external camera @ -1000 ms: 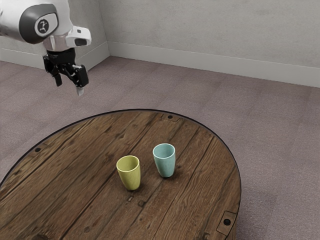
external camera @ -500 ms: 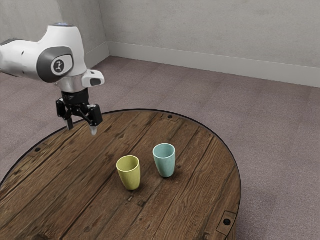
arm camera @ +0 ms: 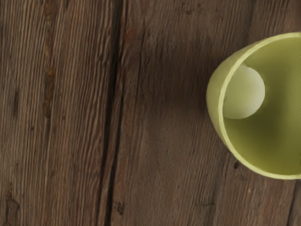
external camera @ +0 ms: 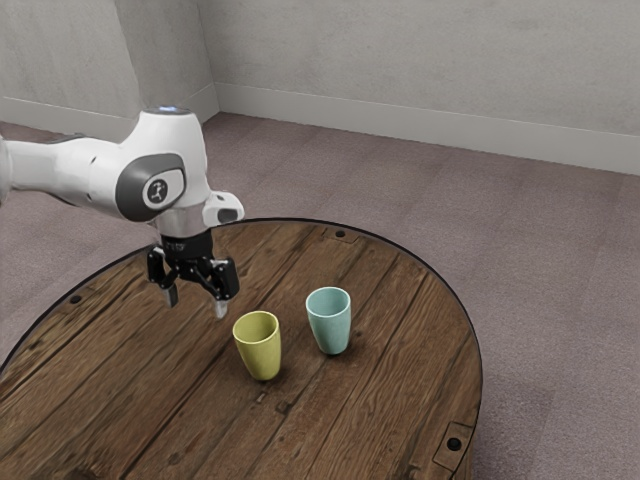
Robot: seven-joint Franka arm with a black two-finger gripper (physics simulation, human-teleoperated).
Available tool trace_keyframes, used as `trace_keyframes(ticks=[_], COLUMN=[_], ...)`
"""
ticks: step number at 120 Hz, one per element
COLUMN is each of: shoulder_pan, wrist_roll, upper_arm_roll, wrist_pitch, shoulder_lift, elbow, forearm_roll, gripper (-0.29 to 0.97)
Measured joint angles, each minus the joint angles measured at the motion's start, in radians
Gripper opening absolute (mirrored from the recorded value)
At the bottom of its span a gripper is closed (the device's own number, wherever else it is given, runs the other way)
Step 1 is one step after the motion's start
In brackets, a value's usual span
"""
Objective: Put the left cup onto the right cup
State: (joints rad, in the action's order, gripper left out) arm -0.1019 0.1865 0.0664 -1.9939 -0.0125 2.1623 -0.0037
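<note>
A yellow-green cup (external camera: 258,345) stands upright on the round wooden table (external camera: 120,390), with a teal cup (external camera: 329,320) upright just to the exterior view's right of it. The two cups stand apart. My gripper (external camera: 194,300) hangs open a little above the table, close to the exterior view's left of the yellow-green cup and about level with its rim, holding nothing. In the wrist view the yellow-green cup (arm camera: 258,106) is seen from above, its mouth open and hollow, off to one side of my hand.
The table's dark rim (external camera: 455,300) curves round at the exterior view's right, with bolts (external camera: 454,443) near the edge. Beyond it lie a carpeted floor (external camera: 540,250) and a grey wall.
My arm has come down and moved toward the exterior view's right, from high above the table's far left edge to just beside the yellow-green cup. The cups have not moved.
</note>
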Motion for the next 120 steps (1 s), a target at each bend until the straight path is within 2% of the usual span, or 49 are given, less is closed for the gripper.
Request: trace_keyframes(ticks=[69, 99, 120], shoulder_pan=[-0.020, 0.033, 0.036], wrist_roll=[0.039, 0.034, 0.024], upper_arm_roll=[-0.060, -0.060, -0.060], wrist_pitch=[-0.059, -0.111, -0.127], shoulder_lift=[0.051, 0.121, 0.157], elbow=[0.009, -0.029, -0.065], forearm_roll=[-0.002, -0.003, -0.005], gripper=[0.68, 0.68, 0.68])
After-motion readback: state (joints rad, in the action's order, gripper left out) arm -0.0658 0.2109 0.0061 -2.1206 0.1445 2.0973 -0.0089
